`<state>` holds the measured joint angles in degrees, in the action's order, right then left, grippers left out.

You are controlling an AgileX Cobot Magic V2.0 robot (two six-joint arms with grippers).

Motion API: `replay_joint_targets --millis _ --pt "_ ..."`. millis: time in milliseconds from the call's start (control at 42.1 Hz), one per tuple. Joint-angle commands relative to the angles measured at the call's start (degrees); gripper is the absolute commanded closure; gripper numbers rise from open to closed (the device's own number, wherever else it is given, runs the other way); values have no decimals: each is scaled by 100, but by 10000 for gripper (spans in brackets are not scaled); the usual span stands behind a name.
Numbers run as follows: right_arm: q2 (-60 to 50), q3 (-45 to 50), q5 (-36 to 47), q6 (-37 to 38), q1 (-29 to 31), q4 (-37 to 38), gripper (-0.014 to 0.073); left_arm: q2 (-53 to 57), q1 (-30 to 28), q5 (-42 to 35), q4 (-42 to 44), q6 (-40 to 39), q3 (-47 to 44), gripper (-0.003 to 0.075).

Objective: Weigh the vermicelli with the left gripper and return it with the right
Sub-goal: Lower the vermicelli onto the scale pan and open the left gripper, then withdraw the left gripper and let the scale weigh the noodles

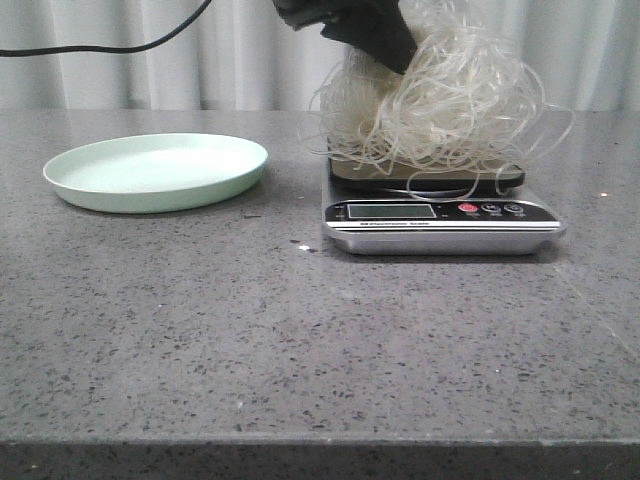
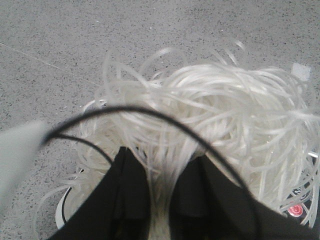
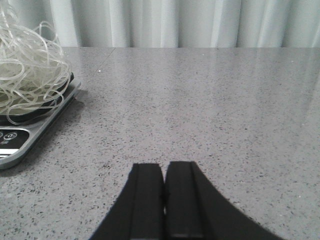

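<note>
The vermicelli (image 1: 455, 105), a fluffy tangle of whitish strands, sits on the dark platform of the silver kitchen scale (image 1: 440, 218). My left gripper (image 1: 400, 55) comes down from above at the tangle's top left and is shut on a bunch of strands. The left wrist view shows the strands (image 2: 225, 115) pinched between the black fingers of the left gripper (image 2: 162, 155). My right gripper (image 3: 164, 167) is shut and empty, low over bare table to the right of the scale (image 3: 20, 137). The vermicelli also shows in the right wrist view (image 3: 27, 70). The right gripper is out of the front view.
A pale green round plate (image 1: 155, 172) lies empty on the table's left, apart from the scale. A black cable (image 2: 150, 112) arcs across the left wrist view. Grey curtains hang behind the speckled grey table (image 1: 300, 340).
</note>
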<state>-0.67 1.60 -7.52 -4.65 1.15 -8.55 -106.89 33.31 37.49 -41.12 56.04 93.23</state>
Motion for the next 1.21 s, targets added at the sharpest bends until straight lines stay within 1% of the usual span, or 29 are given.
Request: replay_joint_targets --millis 0,119,285,451,523,570,713,903,974,1045,1117,1188 --pt "-86 -43 471 -27 42 -34 442 288 10 -210 -206 -13 217 570" --pt "-86 -43 471 -27 42 -34 442 288 -4 40 -175 -13 217 542" --pt "-86 -43 471 -27 42 -34 442 300 -4 339 -67 -13 226 414" --pt "-86 -43 471 -27 42 -34 442 359 -4 456 86 -13 276 280" --pt "-86 -43 471 -27 42 -34 442 409 -42 479 182 -50 289 237" --pt "-86 -43 471 -27 42 -34 442 450 -88 503 226 -50 289 221" --pt "-86 -43 471 -27 42 -34 442 648 -335 814 226 -50 289 216" --pt "-86 -43 515 -27 42 -34 442 995 -768 1609 226 -134 289 217" --pt "-86 -43 515 -27 42 -34 442 1136 -900 1799 215 -228 289 223" --pt "-86 -43 515 -27 42 -34 442 1284 -1025 1944 215 -249 289 258" --pt "-86 -43 515 -27 42 -34 442 1447 -1141 2050 215 -249 289 316" --pt "-86 -43 515 -27 42 -34 442 1601 -1257 2143 215 -249 289 394"
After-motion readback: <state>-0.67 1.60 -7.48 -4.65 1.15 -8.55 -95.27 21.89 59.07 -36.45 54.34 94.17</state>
